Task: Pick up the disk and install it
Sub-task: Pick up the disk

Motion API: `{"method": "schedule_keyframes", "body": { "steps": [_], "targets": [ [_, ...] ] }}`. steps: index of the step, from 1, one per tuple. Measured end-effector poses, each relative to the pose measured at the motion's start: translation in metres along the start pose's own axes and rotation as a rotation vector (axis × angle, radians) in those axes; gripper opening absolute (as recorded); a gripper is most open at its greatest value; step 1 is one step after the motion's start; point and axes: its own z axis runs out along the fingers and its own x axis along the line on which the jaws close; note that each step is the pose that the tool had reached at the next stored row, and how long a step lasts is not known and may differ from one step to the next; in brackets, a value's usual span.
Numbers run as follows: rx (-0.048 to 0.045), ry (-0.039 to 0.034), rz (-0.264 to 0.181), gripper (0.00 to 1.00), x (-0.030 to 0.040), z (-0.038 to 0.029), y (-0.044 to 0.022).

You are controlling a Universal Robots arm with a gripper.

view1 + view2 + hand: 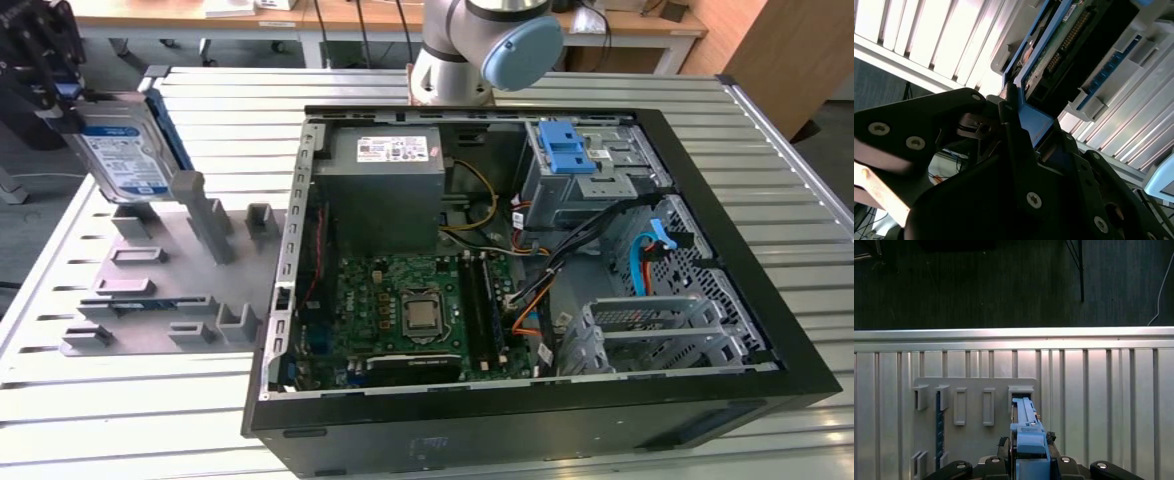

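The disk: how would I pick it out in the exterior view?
Find the open computer case, then look to the exterior view's left, over the grey slotted rack. There the disk stands on edge, gripped by the robot's black hand. It is a silver slab with a blue-and-white label and blue frame, unlike the plain grey rack.

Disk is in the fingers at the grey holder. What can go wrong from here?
1. The gripper holds the disk by one end of its blue carrier; so off-centre a hold may let it swing or slip.
2. Its lower end hangs close to the grey holder's posts; a sideways move might catch them.
3. Cables lie beside the drive cage; they might snag the disk.
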Motion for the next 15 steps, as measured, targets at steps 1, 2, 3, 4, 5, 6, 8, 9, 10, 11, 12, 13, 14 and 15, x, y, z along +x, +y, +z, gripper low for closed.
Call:
{"method": "schedule_keyframes", "body": {
  "steps": [1, 2, 3, 4, 5, 6, 8, 9, 10, 11, 12, 13, 14, 15],
  "targets": [
    [0.0001, 0.0000, 0.000, 0.36, 0.0000, -0.0006, 0.0000],
    [0.0001, 0.0000, 0.000, 0.36, 0.0000, -0.0013, 0.0000],
    [0.0001, 0.0000, 0.000, 0.36, 0.0000, -0.0019, 0.0000],
    [0.0001, 0.0000, 0.000, 0.36, 0.0000, -0.0026, 0.0000],
    [0.0002, -0.0001, 0.000, 0.36, 0.0000, -0.0032, 0.0000],
    [0.0002, -0.0001, 0.000, 0.36, 0.0000, -0.0037, 0.0000],
    [0.0001, -0.0001, 0.000, 0.36, 0.0000, -0.0048, 0.0000],
    [0.0001, 0.0000, 0.000, 0.36, 0.0000, -0.0053, 0.0000],
    [0.0001, -0.0001, 0.000, 0.36, 0.0000, -0.0058, 0.0000],
    [0.0002, 0.0000, 0.000, 0.36, 0.0000, -0.0063, 0.0000],
    [0.0001, 0.0000, 0.000, 0.36, 0.0000, -0.0069, 0.0000],
    [0.0001, 0.0000, 0.000, 0.36, 0.0000, -0.0074, 0.0000],
    [0.0001, 0.0000, 0.000, 0.36, 0.0000, -0.0079, 0.0000],
    [0.0000, 0.0000, 0.000, 0.36, 0.0001, -0.0084, 0.0000]
  ]
}}
